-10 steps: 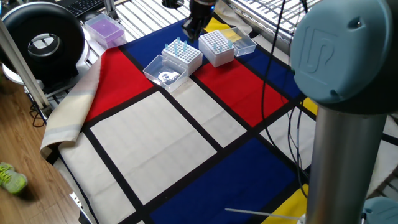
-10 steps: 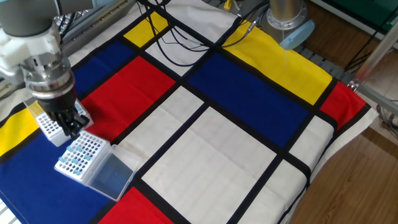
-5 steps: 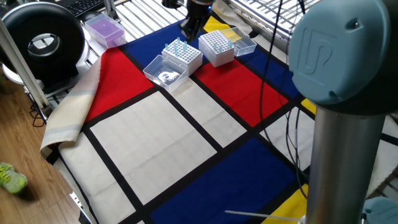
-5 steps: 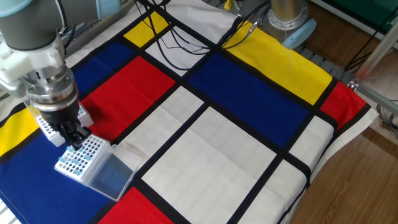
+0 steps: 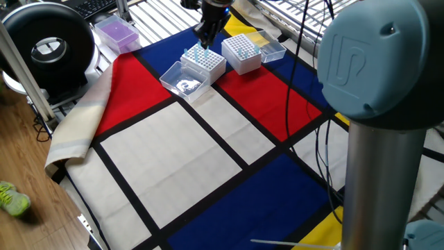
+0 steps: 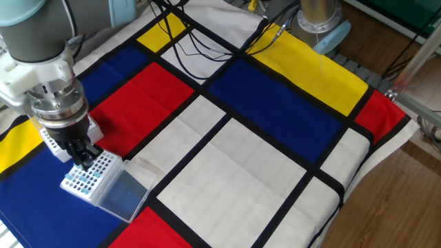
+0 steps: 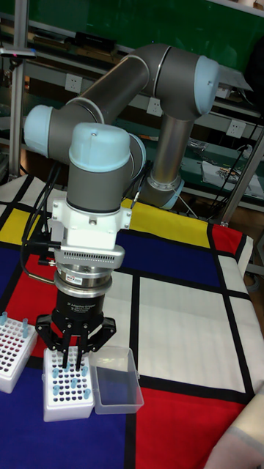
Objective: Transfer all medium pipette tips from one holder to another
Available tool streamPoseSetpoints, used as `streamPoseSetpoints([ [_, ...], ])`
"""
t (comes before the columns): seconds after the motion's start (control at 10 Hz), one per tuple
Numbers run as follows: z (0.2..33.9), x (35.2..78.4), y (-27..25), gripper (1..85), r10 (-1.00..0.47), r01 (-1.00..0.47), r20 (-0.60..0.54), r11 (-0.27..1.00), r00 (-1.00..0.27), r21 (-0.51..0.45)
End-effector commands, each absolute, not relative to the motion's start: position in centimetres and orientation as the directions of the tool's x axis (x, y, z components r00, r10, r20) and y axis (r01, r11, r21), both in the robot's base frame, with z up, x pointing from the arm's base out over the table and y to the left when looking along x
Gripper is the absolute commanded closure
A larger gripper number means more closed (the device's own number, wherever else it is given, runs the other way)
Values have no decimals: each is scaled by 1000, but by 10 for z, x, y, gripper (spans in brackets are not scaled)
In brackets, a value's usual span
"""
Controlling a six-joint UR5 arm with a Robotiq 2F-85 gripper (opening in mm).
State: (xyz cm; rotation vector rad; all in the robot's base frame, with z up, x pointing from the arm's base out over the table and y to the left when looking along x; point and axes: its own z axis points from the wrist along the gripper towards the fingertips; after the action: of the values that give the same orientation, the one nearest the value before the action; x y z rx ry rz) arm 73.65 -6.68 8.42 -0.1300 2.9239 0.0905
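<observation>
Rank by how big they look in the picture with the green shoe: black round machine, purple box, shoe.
Black round machine
Purple box and shoe: look alike, shoe cut off, unranked

A cloth of red, blue, yellow and white rectangles divided by black bands [image 5: 208,132] is spread over the table, and its pale edge is seen folded over at one side. A purple box with a clear lid [image 5: 115,32] is set near the cloth's corner, beside a round black device with a white mark on top [image 5: 47,43]. A black keyboard [image 5: 94,6] is partly visible behind it. Black cables [image 6: 200,41] are draped over the yellow and white panels. A green and yellow shoe [image 5: 12,199] lies on the wooden floor [image 5: 28,222]. White wall sockets [image 7: 73,79] are mounted in the background.
</observation>
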Motion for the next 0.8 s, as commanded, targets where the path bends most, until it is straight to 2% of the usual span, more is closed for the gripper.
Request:
streamPoseSetpoints([
  [0.0,80,735,-69,600,-81,-97,-221,993,-972,61],
  [0.7,75,729,-72,587,-84,-100,-226,993,-971,61],
])
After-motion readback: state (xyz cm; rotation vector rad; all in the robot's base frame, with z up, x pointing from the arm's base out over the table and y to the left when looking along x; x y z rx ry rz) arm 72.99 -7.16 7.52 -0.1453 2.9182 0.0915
